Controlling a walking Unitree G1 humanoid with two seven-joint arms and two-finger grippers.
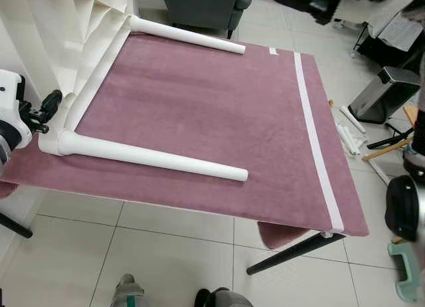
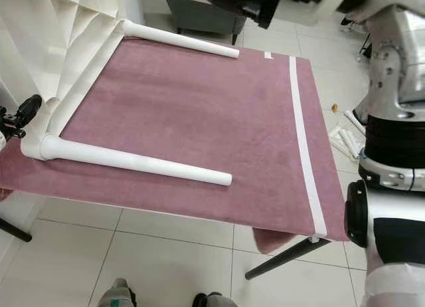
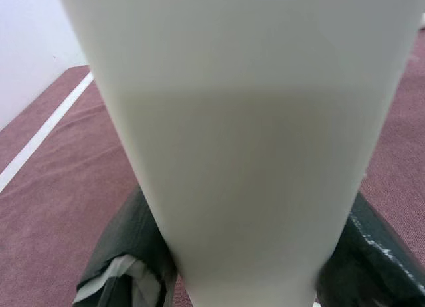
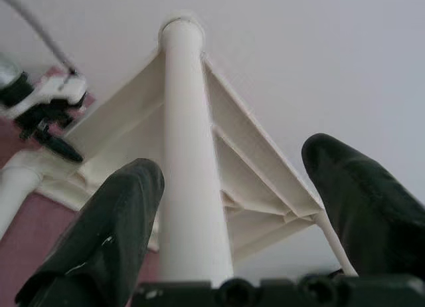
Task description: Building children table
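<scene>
A white children's table lies on its side on a mauve cloth (image 1: 199,101), its ribbed top (image 1: 93,28) upright at the left. Two white legs rest on the cloth, a near leg (image 1: 153,157) and a far leg (image 1: 189,34). My left gripper (image 1: 46,107) is at the near leg's base; in the left wrist view its fingers (image 3: 126,254) press both sides of the upright top's near edge. My right gripper (image 4: 232,161) is raised and open, its fingers (image 4: 113,220) apart on either side of an upper leg (image 4: 189,154) that runs to a corner of the top.
The cloth-covered work table (image 1: 319,154) ends close in front, a black leg (image 1: 292,250) under it. A grey armchair (image 1: 199,4) stands behind. On the floor to the right are a silver bin (image 1: 385,91) and loose white parts (image 1: 348,134).
</scene>
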